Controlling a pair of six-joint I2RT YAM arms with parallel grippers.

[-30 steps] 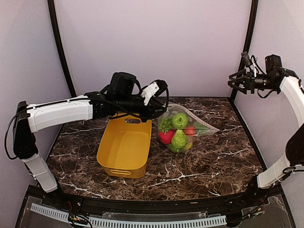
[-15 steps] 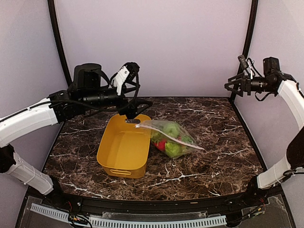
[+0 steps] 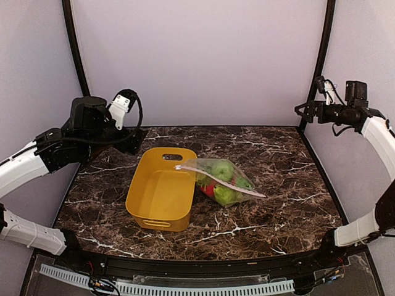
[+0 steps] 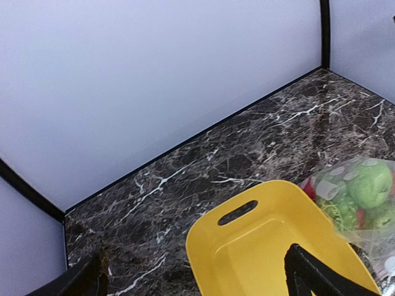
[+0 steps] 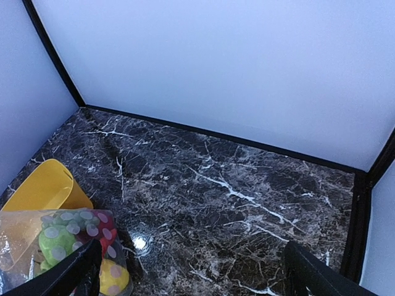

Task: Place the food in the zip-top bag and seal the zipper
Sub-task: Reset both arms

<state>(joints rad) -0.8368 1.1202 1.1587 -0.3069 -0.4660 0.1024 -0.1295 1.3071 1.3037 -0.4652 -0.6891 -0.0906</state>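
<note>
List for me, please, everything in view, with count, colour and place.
zip-top bag: one, clear with pale dots, lying on the table right of the tub, its left end on the tub's rim
food: several pieces, green, red and yellow, inside the bag
zipper: one, whitish, along the bag's near edge
tub: one, yellow, empty, centre-left
table: one, dark marble
left gripper: open, above the far-left corner
right gripper: open, high at the far right

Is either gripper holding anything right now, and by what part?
Nothing is held. The left gripper and right gripper are both open and empty, raised away from the bag by the tub.
</note>
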